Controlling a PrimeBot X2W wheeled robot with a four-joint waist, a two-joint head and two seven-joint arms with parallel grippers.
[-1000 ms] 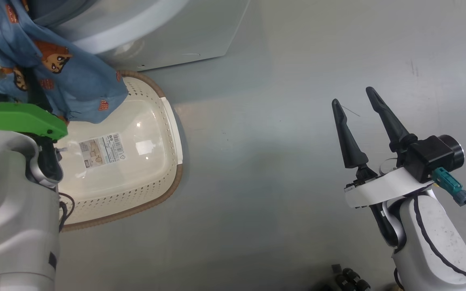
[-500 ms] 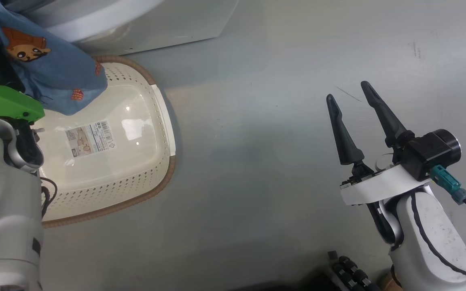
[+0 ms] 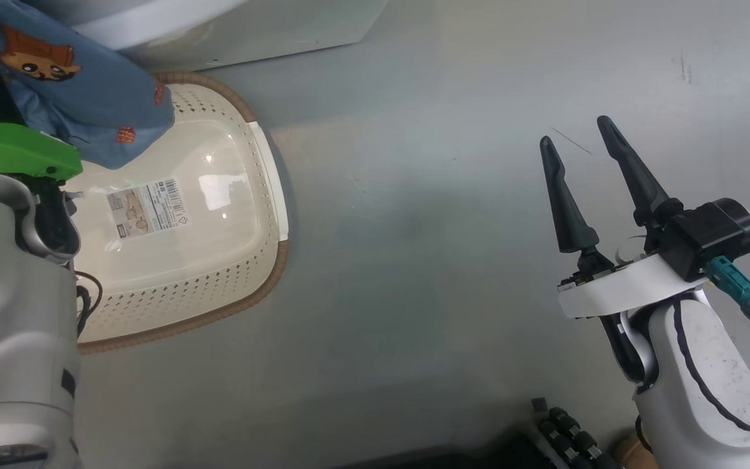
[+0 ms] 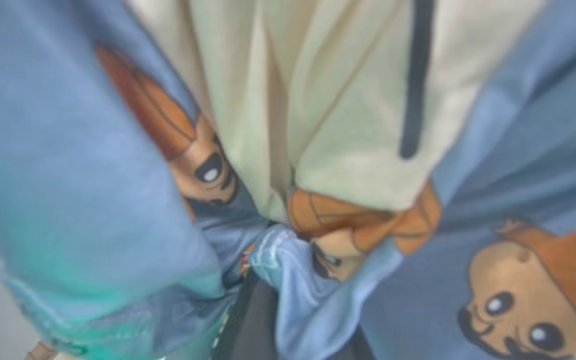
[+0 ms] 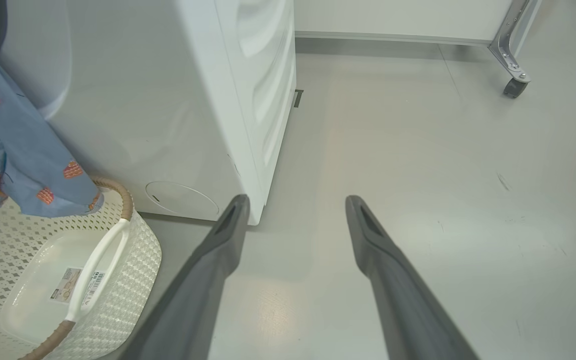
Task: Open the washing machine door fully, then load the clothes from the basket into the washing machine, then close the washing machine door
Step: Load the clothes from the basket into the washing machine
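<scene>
The clothes [image 3: 82, 98], blue with cartoon figures, hang bunched over the far left corner of the cream basket [image 3: 219, 215]; its base with the barcode sticker is bare. In the left wrist view blue and cream fabric [image 4: 348, 125] is gathered tight where my left gripper [image 4: 268, 250] is shut on it. My right gripper [image 3: 580, 140] hovers open over the floor, well right of the basket, holding nothing. The right wrist view has the clothes [image 5: 23, 150] dangling in front of the white washing machine [image 5: 168, 100], above the basket [image 5: 133, 260], with my right gripper [image 5: 295, 202] open. The washing machine door is partly in view.
Grey floor [image 3: 414, 228] spreads between the basket and my right arm. A castered metal leg [image 5: 513, 85] stands far right past the washer. Part of my dark base [image 3: 564, 443] shows at the bottom edge. The washer's lower front [image 3: 271, 32] lies just beyond the basket.
The head view has shifted a little. The clothes still hang over the same basket corner, and my right gripper stays open in about the same place.
</scene>
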